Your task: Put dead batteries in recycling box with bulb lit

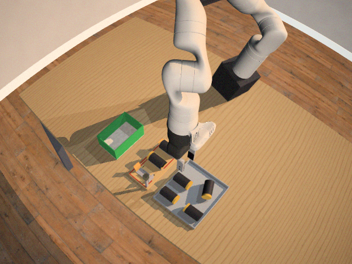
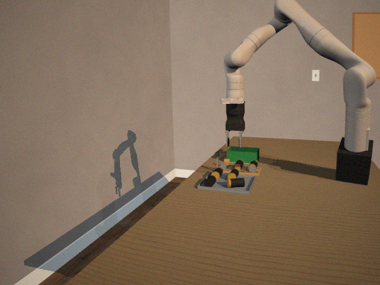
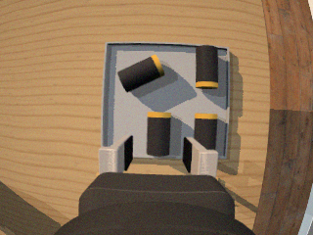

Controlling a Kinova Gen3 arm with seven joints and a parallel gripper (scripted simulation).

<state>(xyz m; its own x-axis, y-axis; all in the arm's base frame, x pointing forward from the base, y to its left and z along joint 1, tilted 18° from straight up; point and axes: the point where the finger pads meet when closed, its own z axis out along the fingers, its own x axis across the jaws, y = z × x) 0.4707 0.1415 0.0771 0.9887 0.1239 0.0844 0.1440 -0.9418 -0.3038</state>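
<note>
The slanted battery (image 1: 208, 185) (image 2: 237, 182) (image 3: 139, 75) lay nearest in the exterior view, on the right of the tray (image 1: 210, 204) (image 2: 224, 189) (image 3: 104, 98). Beside it was the near left battery (image 1: 193, 212) (image 2: 210, 180) (image 3: 206, 66); behind these lay the far right battery (image 1: 181, 180) (image 2: 233, 173) (image 3: 158, 136) and the far left battery (image 1: 169, 193) (image 2: 218, 171) (image 3: 205, 131).

Above the far tray edge, the fingers (image 1: 186, 159) (image 2: 234, 142) were released and well spread, with nothing between them. In the wrist view they lined up roughly with the far right battery, the likely pick. Doing it well called for centring over its middle, coming straight down with a finger along each long side, then closing without brushing its neighbour.

Beyond stood the holder (image 1: 159, 173) (image 2: 257, 172), with two batteries (image 1: 157, 159) (image 2: 252, 165) on it; whether both were seated could not be told. Seating needed the minus end against the spring lip, then a straight press. The bulb's glow was unclear, and looks alone did not mark the dead ones. Farthest, the green box (image 1: 130, 143) (image 2: 242, 155) stood upright on the counter (image 1: 270, 170) (image 2: 245, 230) (image 3: 49, 98), no battery inside.
</note>
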